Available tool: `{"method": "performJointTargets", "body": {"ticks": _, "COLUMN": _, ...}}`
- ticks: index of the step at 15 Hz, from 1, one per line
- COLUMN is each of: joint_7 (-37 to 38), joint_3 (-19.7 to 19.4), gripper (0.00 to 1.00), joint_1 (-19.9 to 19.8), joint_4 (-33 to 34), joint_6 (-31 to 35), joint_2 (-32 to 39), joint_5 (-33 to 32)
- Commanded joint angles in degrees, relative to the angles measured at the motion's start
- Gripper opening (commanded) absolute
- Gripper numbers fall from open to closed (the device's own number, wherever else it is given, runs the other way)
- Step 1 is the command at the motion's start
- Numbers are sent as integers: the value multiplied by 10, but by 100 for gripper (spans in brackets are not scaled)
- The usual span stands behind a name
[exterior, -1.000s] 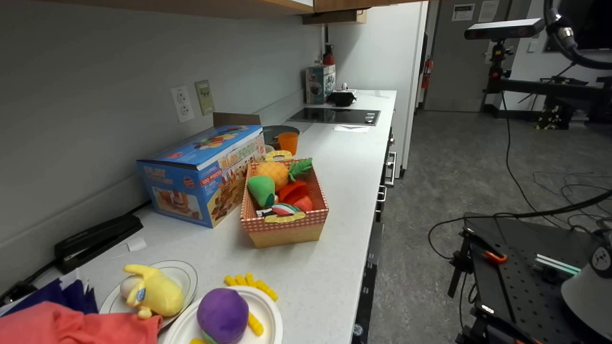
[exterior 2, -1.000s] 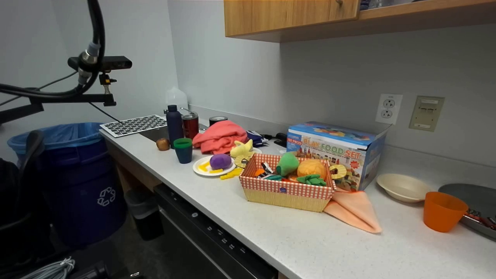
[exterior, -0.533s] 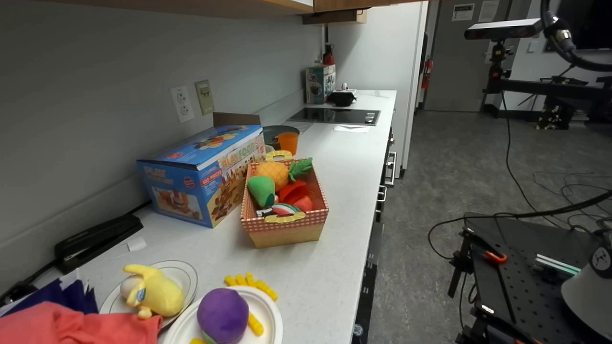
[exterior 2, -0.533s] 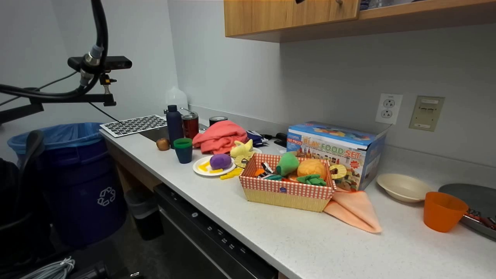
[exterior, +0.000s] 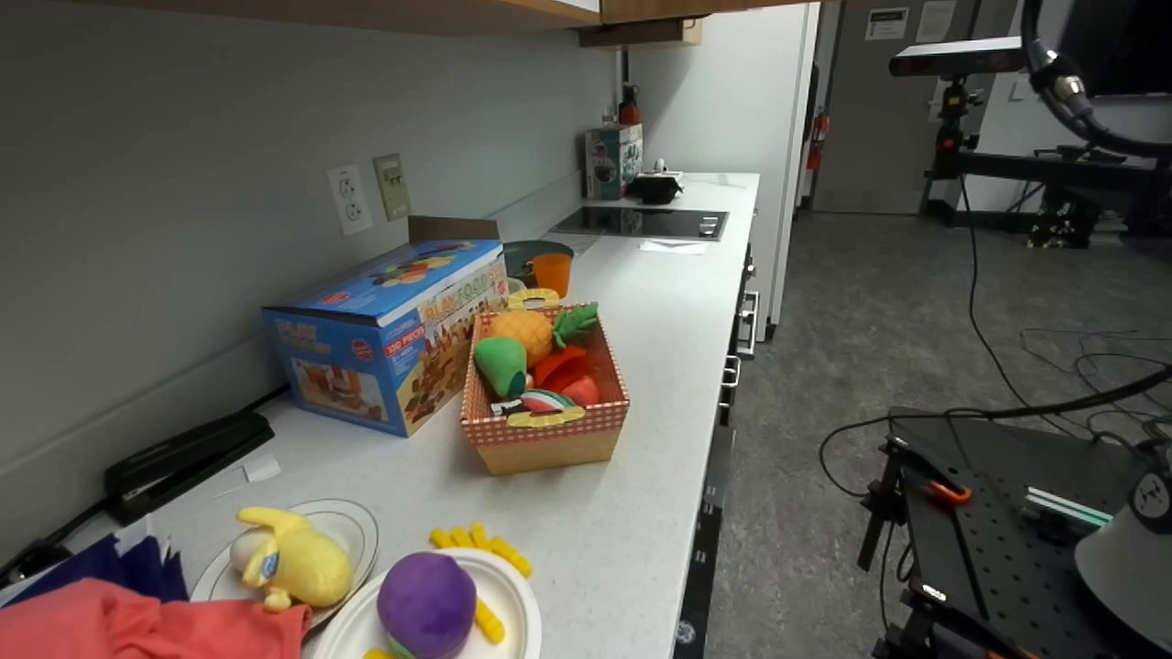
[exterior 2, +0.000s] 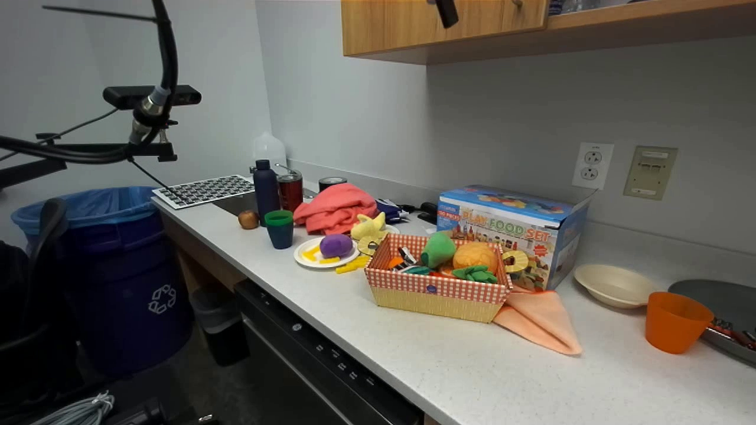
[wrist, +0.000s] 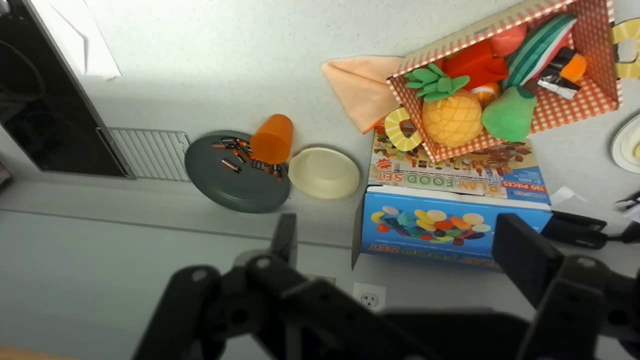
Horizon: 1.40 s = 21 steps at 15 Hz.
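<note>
A robot gripper (wrist: 401, 239) hangs high over a kitchen counter (exterior 2: 502, 378), its fingers spread wide and gripping nothing; in an exterior view we make out one dark fingertip (exterior 2: 447, 13) before the cupboard (exterior 2: 396, 26). Nearest it, by our reading of the wrist view, are the play food box (wrist: 445, 222), on the counter beside the wall (wrist: 125, 280), and just in front of that box the checked basket (exterior: 549, 453), holding a toy pineapple (wrist: 452, 120) and pear (wrist: 509, 114). Should the gripper come down here, we judge, a finger could snag the box's raised flap (exterior: 453, 227) or scrape the wall, the two standing so near each other; a knock to the basket could roll out the fruit, since both pieces are rounded and sit above the rim. A wide sideways swing could topple the orange cup (wrist: 272, 139) near the loose batteries (wrist: 231, 165). We see the box's long axis running along the wall, its lettered side facing the basket and its flap end toward the bowl (wrist: 325, 172). The basket's long axis slants off that line: the end by the peach napkin (exterior 2: 540, 321) lies closer to the box, the opposite end angling toward the counter's front edge.
</note>
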Motion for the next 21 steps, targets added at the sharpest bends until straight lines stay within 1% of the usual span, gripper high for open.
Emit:
{"method": "performJointTargets", "body": {"ticks": 1, "joint_7": -39, "joint_3": 20, "gripper": 100, "joint_1": 19, "joint_4": 0, "joint_6": 40, "joint_2": 52, "joint_5": 0}}
{"method": "performJointTargets", "body": {"ticks": 4, "joint_7": -50, "joint_3": 30, "gripper": 100, "joint_1": 28, "joint_4": -1, "joint_6": 90, "joint_2": 111, "joint_5": 8}}
{"method": "performJointTargets", "body": {"ticks": 8, "joint_7": -62, "joint_3": 29, "gripper": 100, "joint_1": 29, "joint_4": 12, "joint_6": 123, "joint_2": 197, "joint_5": 45}}
{"method": "performJointTargets", "body": {"ticks": 11, "joint_7": -77, "joint_3": 31, "gripper": 100, "joint_1": 22, "joint_4": 31, "joint_6": 128, "joint_2": 257, "joint_5": 73}}
{"method": "performJointTargets", "body": {"ticks": 12, "joint_7": -74, "joint_3": 35, "gripper": 100, "joint_1": 19, "joint_4": 41, "joint_6": 120, "joint_2": 278, "joint_5": 70}}
{"method": "performJointTargets", "body": {"ticks": 13, "joint_7": -75, "joint_3": 38, "gripper": 100, "joint_1": 17, "joint_4": 54, "joint_6": 96, "joint_2": 296, "joint_5": 70}}
{"method": "performJointTargets", "body": {"ticks": 14, "joint_7": -52, "joint_3": 41, "gripper": 100, "joint_1": 16, "joint_4": 13, "joint_6": 123, "joint_2": 256, "joint_5": 50}}
{"method": "performJointTargets", "body": {"ticks": 17, "joint_7": -51, "joint_3": 43, "gripper": 100, "joint_1": 14, "joint_4": 33, "joint_6": 118, "joint_2": 292, "joint_5": 49}}
{"method": "performJointTargets", "body": {"ticks": 21, "joint_7": -51, "joint_3": 43, "gripper": 100, "joint_1": 14, "joint_4": 40, "joint_6": 113, "joint_2": 294, "joint_5": 49}}
